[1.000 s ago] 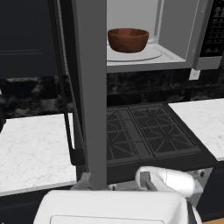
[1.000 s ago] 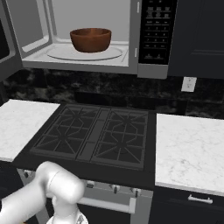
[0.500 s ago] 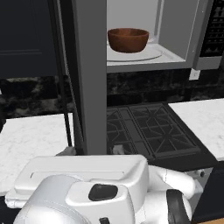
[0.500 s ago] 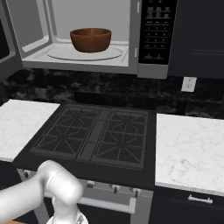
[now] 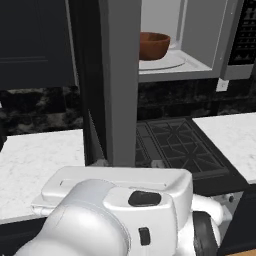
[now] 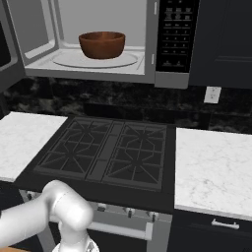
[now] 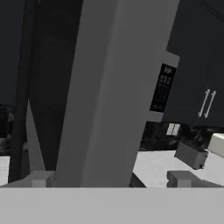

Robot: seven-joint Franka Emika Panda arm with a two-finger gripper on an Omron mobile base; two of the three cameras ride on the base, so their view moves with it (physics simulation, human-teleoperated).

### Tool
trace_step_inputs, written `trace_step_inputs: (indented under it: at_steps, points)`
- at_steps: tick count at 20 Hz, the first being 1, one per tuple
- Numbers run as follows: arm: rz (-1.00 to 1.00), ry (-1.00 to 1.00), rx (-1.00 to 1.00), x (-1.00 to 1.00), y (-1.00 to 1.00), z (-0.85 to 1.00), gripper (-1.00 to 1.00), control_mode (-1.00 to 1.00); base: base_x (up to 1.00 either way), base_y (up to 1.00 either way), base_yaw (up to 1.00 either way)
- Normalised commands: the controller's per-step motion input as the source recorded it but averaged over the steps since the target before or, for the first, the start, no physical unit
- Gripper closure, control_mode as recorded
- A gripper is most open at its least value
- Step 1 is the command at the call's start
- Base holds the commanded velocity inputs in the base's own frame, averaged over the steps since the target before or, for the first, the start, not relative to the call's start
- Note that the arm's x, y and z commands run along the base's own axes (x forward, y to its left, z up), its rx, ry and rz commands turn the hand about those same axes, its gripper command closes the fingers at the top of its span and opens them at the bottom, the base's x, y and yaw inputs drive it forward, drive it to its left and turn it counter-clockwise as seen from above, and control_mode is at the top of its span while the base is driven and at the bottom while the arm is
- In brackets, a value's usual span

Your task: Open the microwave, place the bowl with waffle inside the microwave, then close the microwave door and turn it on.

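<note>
Right base view has one bowl (image 6: 102,44) resting inside one microwave (image 6: 98,42), exactly as a second ago, so placement looks finished. Over that second the arm swung up toward the open microwave door (image 5: 120,85); closing it has begun. Gripper (image 7: 109,179) faces the door edge, jaws spread wide, holding nothing

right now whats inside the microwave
The bowl sits on the round turntable plate inside the open microwave. The bowl's wall hides its contents, so the waffle cannot be seen.
</note>
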Motion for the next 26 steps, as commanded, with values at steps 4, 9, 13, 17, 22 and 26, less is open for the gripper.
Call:
trace_step_inputs:
  at_steps: [4, 9, 13, 17, 22, 26]
  points:
    - [-0.11, 0.0, 0.0, 0.0, -0.91, 0.0, -1.0, -1.0, 0.0, 0.0, 0.0]
    - [-0.13, 0.0, 0.0, 0.0, -0.99, 0.0, -1.0, -1.0, 0.0, 0.0, 0.0]
    - [-0.12, -0.04, 0.0, 0.0, -1.0, 0.02, -1.0, -1.0, 0.0, 0.0, 0.0]
    - [-0.06, -0.09, 0.01, 0.0, -0.97, 0.02, -1.0, -1.0, 0.0, 0.0, 0.0]
    - [0.0, -0.18, 0.02, -0.03, -0.54, 0.0, -1.0, -1.0, 0.0, 0.0, 0.0]
    - [0.0, -0.29, 0.0, -0.88, -0.09, 0.0, -1.0, -1.0, 0.0, 0.0, 0.0]
